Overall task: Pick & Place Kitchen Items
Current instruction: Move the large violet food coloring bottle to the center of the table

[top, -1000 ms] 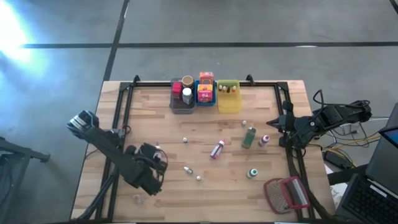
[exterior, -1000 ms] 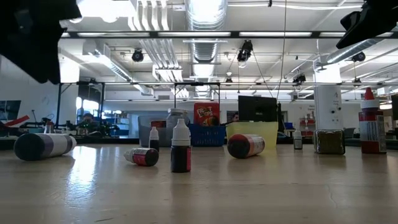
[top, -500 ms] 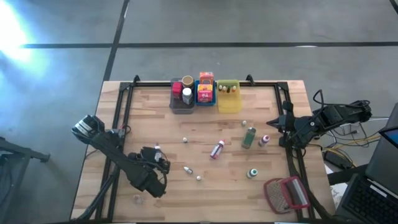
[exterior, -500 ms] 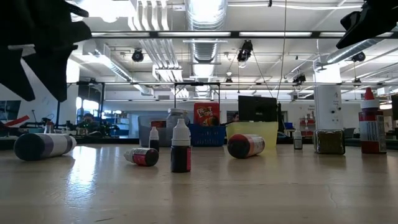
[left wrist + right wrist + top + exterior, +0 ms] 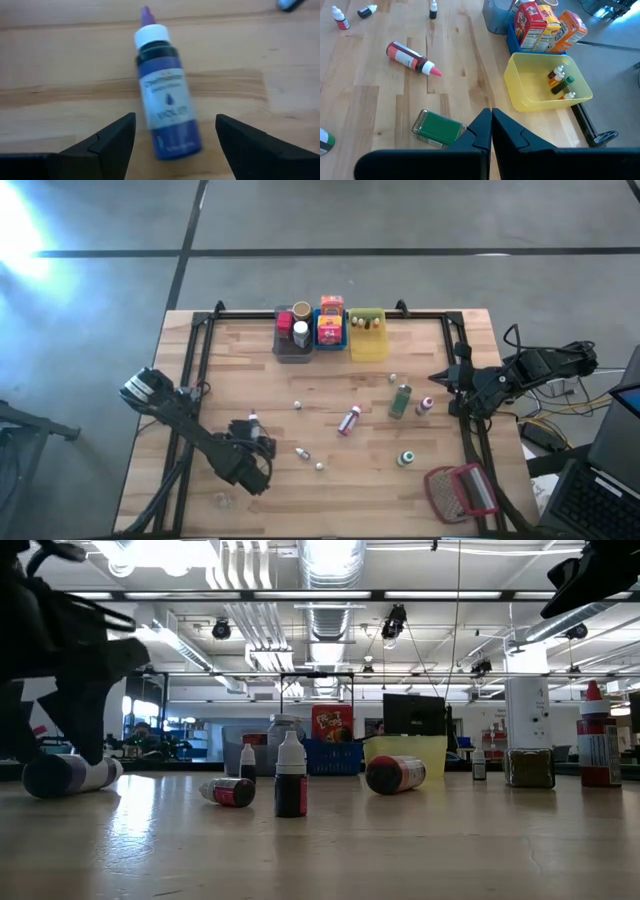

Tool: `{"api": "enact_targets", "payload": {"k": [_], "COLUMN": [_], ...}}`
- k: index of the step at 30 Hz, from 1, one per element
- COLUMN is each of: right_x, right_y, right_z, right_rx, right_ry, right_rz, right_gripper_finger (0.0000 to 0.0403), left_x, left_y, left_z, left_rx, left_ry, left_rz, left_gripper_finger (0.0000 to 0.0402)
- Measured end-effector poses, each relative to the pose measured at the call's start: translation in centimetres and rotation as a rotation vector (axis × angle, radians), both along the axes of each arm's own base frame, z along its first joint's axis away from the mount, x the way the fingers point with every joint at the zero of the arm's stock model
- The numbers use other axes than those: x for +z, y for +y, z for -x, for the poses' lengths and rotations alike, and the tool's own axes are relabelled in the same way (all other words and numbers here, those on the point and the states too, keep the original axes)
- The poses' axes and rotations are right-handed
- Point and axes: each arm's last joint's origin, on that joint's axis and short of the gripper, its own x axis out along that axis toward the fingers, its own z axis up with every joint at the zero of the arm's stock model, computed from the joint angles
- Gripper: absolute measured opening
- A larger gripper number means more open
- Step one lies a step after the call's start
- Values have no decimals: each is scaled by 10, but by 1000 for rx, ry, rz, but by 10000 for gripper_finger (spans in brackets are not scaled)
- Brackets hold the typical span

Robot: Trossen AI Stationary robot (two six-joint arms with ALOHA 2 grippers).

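Near the table's left front, the left gripper [image 5: 252,446] hangs low over a violet bottle [image 5: 165,102] lying on its side on the wood, its fingers [image 5: 107,145] spread apart on either side of the bottle's base without touching it, as far as the blurred wrist view lets one judge. At the right edge, the right gripper [image 5: 437,379] waits with fingers pressed together, empty. Just beside it are a green bottle [image 5: 400,400] and a red bottle [image 5: 349,420]. Far back, the yellow bin [image 5: 547,83] holds tiny bottles.
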Motion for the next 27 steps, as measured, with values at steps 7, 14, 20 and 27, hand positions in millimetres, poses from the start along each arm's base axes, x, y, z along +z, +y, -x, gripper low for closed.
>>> {"api": "enact_targets", "payload": {"k": [7,14,20,27], "right_x": [0,0,0,0], "right_y": [0,0,0,0], "right_z": [0,0,0,0], "right_rx": [0,0,0,1], "right_ry": [0,0,0,0], "right_rz": [0,0,0,0], "right_gripper_finger": [8,8,8,8], "left_x": [-8,-9,-7,-12], "left_y": [8,27,50,69], "left_z": [7,1,-12,-16], "left_rx": [35,45,-4,-18], "left_ry": [13,98,174,238], "left_rz": [-13,34,71,128], "left_gripper_finger": [279,279,279,271]}}
